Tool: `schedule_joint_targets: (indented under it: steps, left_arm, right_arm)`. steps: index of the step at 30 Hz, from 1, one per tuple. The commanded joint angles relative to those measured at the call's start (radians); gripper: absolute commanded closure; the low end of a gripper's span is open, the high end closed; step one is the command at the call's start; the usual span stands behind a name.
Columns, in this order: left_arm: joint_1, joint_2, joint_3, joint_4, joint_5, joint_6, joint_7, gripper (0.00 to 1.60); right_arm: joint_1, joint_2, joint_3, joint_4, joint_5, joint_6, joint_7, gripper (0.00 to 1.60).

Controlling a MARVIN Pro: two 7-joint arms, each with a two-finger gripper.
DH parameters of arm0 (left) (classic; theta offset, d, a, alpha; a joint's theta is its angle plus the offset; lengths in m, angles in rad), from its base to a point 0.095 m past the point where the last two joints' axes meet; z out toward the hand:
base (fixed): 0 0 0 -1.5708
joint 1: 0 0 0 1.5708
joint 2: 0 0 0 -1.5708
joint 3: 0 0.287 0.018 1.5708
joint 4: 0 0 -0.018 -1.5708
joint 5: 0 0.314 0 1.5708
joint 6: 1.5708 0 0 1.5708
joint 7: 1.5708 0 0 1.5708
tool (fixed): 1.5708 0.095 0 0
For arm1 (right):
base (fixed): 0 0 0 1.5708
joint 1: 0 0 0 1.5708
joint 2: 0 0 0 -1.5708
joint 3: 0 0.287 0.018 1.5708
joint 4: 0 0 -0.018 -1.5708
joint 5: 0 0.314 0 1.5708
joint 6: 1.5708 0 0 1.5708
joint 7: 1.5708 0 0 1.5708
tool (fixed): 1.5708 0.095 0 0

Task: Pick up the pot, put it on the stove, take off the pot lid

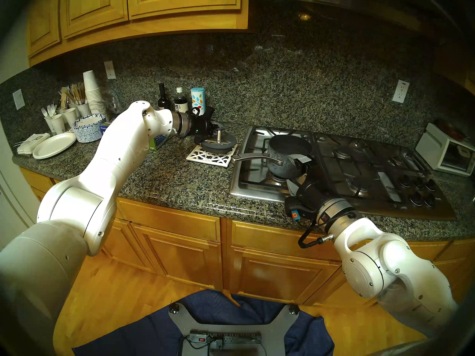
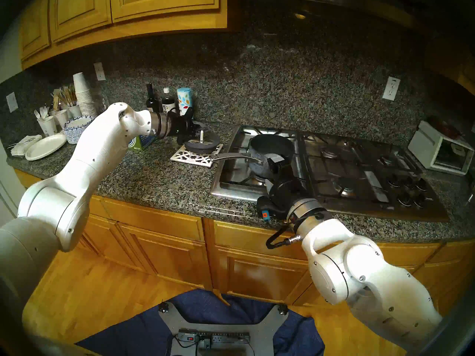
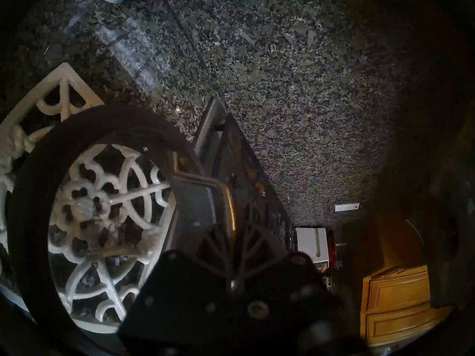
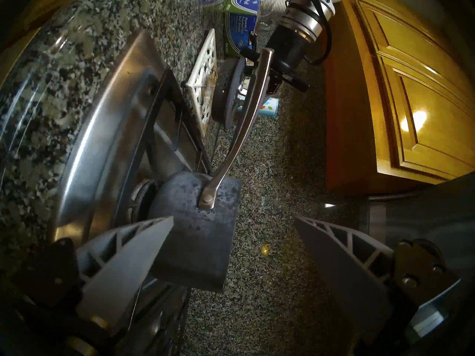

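The dark speckled pot [image 1: 285, 155] stands uncovered on the stove's [image 1: 257, 191] front left burner, with its silver handle [image 4: 244, 116] pointing left. My right gripper [image 1: 301, 165] is open at the pot's front right side. In the right wrist view one of the fingers [image 4: 123, 265] lies low by the pot's wall [image 4: 198, 232] and the other stands apart. My left gripper [image 1: 214, 130] is shut on the loop handle [image 3: 205, 201] of the pot lid [image 1: 218, 143]. It holds the lid level, close over the white trivet [image 1: 205, 157]. Whether lid and trivet touch I cannot tell.
Bottles [image 1: 180, 101] and a patterned canister [image 1: 198, 100] stand against the backsplash behind the lid. A foil box [image 4: 241, 26] lies under my left wrist. Paper plates [image 1: 54, 144] and stacked cups [image 1: 91, 91] fill the far left. A white toaster oven [image 1: 444, 152] sits right of the stove.
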Motion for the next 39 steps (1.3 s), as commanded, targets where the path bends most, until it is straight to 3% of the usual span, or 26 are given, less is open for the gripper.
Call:
schedule_joint_targets:
  steps: [1,26,39]
  left_arm:
    - [-0.076,-0.009,-0.027,-0.002,0.003,-0.002,-0.064,1.6]
    - [-0.085,-0.001,-0.021,0.06,0.061,0.011,-0.133,1.6]
    - [-0.054,0.013,-0.014,0.045,0.085,0.021,-0.176,1.6]
  right_arm:
    - [0.015,0.0,0.016,-0.027,-0.006,-0.001,-0.017,0.0]
    - [0.015,-0.001,0.015,-0.027,-0.006,-0.001,-0.016,0.0]
    - [0.014,0.0,0.016,-0.027,-0.006,-0.001,-0.018,0.0]
